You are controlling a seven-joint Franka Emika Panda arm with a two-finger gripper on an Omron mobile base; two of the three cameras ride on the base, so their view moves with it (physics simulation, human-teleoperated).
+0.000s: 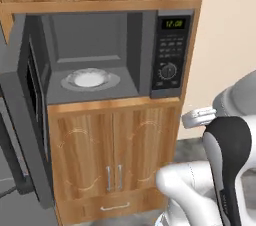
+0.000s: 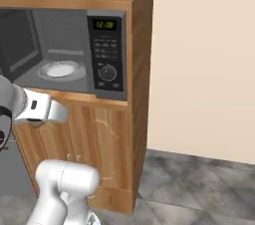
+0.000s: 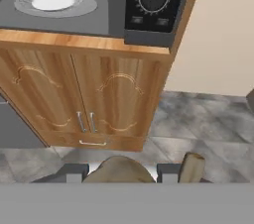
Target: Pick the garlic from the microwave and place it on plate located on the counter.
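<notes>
Wood-panel kitchen column, beige wall at frame right, grey tile floor below. Garlic (image 3: pixel 119 170) sits bottom centre of the hand view, olive-tan bulb pinched between the dark finger tips, with a tan stem-like bit at its right. So the gripper (image 3: pixel 119 173) is clamped on the garlic, jaws wide apart around it. Bulb is out of the microwave (image 1: pixel 167 50) already, hanging in front of the lower cabinet doors (image 3: pixel 94 99).

Handling guess: light, firm, rounded and papery, so likely to slip or roll if the pinch loosens; take it across the widest part of the bulb, not the stem tip. Grip looks about centred, hard to confirm since the bulb is cut off at the frame bottom.

Microwave door (image 1: pixel 22 115) stands open at left of the left base view. Inside, a round white dish (image 1: pixel 89 78) rests on the cavity floor, centre left. Green clock and knob on the panel, upper right of that view. Arm wrist (image 2: pixel 42 107) shows at left of the right base view, below the microwave shelf. Counter plate I cannot locate from here.
</notes>
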